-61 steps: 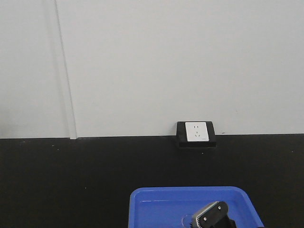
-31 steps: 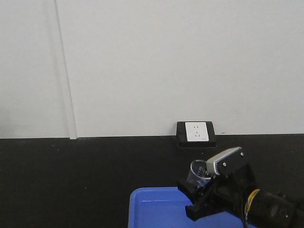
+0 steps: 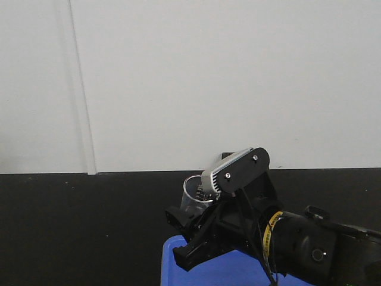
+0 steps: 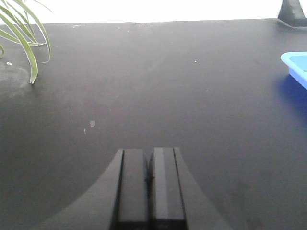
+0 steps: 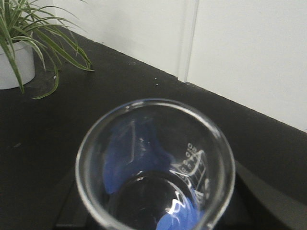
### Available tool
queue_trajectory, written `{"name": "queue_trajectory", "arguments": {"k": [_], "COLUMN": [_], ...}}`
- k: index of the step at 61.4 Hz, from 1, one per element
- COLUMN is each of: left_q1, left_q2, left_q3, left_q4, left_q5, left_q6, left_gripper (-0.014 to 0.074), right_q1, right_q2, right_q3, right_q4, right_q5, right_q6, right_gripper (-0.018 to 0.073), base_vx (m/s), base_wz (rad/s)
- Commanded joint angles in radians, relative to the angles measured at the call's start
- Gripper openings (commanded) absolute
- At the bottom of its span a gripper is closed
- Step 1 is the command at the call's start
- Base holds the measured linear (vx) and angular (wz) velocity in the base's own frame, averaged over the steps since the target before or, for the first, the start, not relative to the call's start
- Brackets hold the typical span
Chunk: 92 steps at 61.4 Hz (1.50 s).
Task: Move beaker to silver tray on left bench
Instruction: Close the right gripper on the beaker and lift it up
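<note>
Two hands to report, going left to right. Far left, just a potted plant (image 5: 19, 43) on the black table (image 4: 144, 72), nothing to do with the job. Next, left hand (image 4: 149, 160): clenched on nothing, parked low over bare table.

Then the beaker (image 3: 193, 193), up in the air around the left end of the blue tray (image 3: 168, 268), pinched in the right hand (image 3: 186, 232). Seems a touch tilted, mouth facing the wrist cam. Looks empty, but hard to swear to it through the glass.

No silver tray anywhere in view, so probably a long carry over to the left bench ahead.

Worries from here:
- Could slip out on a fast swing or a sudden base stop, thanks to smooth glass and a slanted grip.
- Could clip the plant leaves or the idle left hand on the way across.
- Could land on the tray's raised rim and tip over.

Slow and level, basically.
</note>
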Motion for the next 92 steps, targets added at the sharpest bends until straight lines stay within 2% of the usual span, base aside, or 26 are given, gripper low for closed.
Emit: {"name": "queue_trajectory", "arguments": {"k": [1, 92], "left_q1": [-0.003, -0.003], "left_q2": [-0.006, -0.006], "left_q3": [0.019, 0.019], "left_q4": [-0.005, -0.005], "left_q5": [-0.079, -0.079], "left_q6": [0.001, 0.001], "left_gripper": [0.0001, 0.0001], "right_q1": [0.004, 0.004], "right_q2": [-0.037, -0.037], "right_q3": [-0.034, -0.034], "right_q4": [0.003, 0.003], "right_q5": [-0.038, -0.038], "right_q6": [0.003, 0.003], "right_gripper": [-0.0014, -0.0014], "base_vx": [0.00, -0.01], "base_wz": [0.00, 0.00]}}
